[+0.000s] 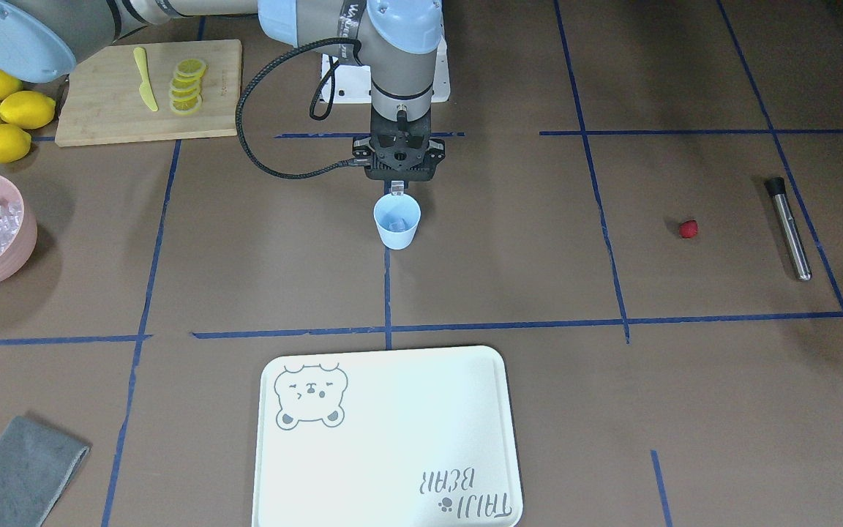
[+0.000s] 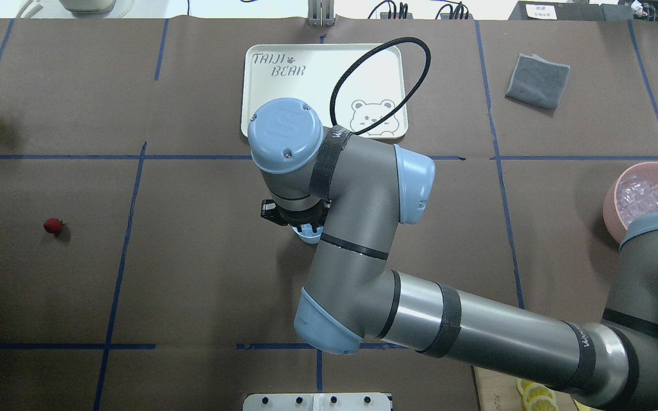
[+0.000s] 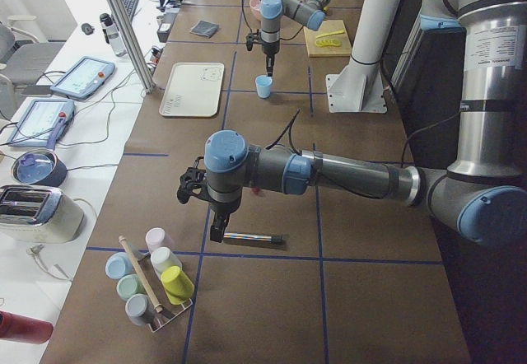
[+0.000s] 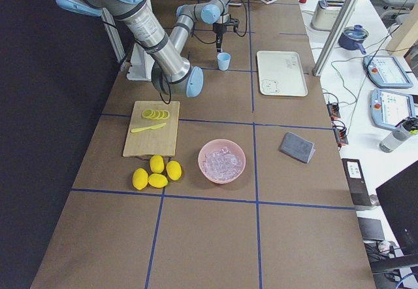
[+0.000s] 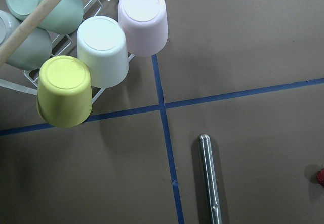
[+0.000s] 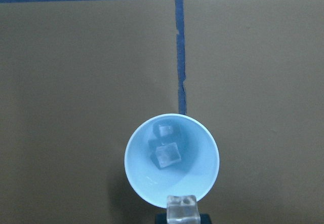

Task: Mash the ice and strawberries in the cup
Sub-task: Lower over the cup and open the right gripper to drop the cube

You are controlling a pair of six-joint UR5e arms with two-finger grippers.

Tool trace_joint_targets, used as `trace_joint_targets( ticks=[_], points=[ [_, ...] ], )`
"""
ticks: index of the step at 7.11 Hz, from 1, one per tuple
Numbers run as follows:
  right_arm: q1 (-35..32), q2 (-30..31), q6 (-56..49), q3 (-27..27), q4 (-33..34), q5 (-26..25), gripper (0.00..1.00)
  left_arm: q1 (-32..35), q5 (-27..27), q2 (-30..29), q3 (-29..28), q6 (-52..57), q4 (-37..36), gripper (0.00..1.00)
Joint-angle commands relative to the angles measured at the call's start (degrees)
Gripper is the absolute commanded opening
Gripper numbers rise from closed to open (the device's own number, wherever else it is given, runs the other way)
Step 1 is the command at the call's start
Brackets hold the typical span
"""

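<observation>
The pale blue cup point(image 1: 396, 222) stands upright mid-table with two ice cubes point(image 6: 167, 154) inside. My right gripper point(image 1: 397, 189) hangs straight over the cup's rim, shut on one more clear ice cube point(image 6: 182, 207). The strawberry point(image 1: 688, 229) lies alone on the brown mat, far from the cup; it also shows in the overhead view point(image 2: 52, 226). The left gripper point(image 3: 218, 231) shows only in the exterior left view, low beside a steel muddler point(image 3: 251, 238); I cannot tell whether it is open or shut.
A pink bowl point(image 1: 23, 245) of ice stands at the table end near several lemons point(image 1: 1, 113) and a cutting board point(image 1: 99, 121) with lemon slices and a knife. A white tray point(image 1: 392, 439), a grey cloth point(image 1: 19, 472) and a rack of upturned cups point(image 5: 101, 51) are also there.
</observation>
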State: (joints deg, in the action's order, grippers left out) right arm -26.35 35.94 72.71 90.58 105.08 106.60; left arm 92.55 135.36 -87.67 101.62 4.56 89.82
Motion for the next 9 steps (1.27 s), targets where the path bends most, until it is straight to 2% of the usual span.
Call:
trace_joint_targets(
  ticks=[1, 5, 6, 7, 8, 9],
  points=[
    [-0.01, -0.26, -0.64, -1.81, -1.36, -1.31, 0.00, 0.00, 0.00, -0.05, -0.02, 0.01, 0.00, 1.00],
    [-0.10, -0.26, -0.73, -2.08, -1.46, -1.31, 0.02, -0.09, -0.09, -0.13, -0.11, 0.01, 0.09, 1.00],
    [-0.10, -0.26, -0.73, -2.08, -1.46, -1.31, 0.11, -0.09, -0.09, -0.22, -0.11, 0.01, 0.09, 1.00],
    [-0.19, -0.17, -0.73, -2.08, -2.41, -1.31, 0.64, -0.09, -0.09, -0.48, -0.19, 0.01, 0.00, 1.00],
    [-0.19, -0.08, -0.81, -1.99, -2.60, -1.31, 0.99, -0.09, -0.09, -0.57, -0.20, 0.01, 0.00, 1.00],
    [-0.19, -0.17, -0.73, -1.99, -2.51, -1.31, 0.99, -0.09, -0.18, -0.57, -0.20, 0.01, 0.00, 1.00]
  ],
)
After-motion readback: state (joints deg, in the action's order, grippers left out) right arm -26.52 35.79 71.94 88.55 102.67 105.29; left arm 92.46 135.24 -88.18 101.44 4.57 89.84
